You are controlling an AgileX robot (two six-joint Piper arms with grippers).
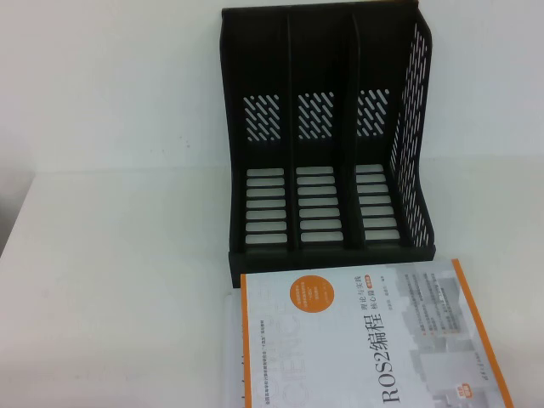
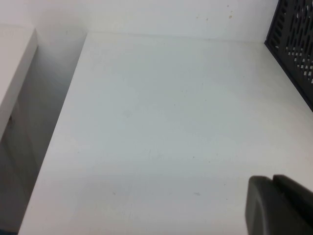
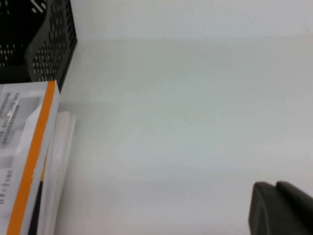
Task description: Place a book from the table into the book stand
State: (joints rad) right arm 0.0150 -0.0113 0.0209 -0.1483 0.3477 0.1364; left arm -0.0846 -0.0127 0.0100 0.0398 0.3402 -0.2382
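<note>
A black book stand (image 1: 327,136) with three empty slots stands at the back middle of the white table. A white book (image 1: 374,340) with an orange edge and "ROS2" on its cover lies flat right in front of the stand, its far edge at the stand's base. Neither gripper shows in the high view. My left gripper (image 2: 272,180) hovers shut and empty over bare table left of the stand (image 2: 293,44). My right gripper (image 3: 275,186) hovers shut and empty over bare table right of the book (image 3: 24,156) and the stand (image 3: 39,39).
A white wall rises behind the table. The table's left edge (image 2: 54,127) drops off beside a white cabinet (image 2: 14,63). Bare table lies on both sides of the stand and the book.
</note>
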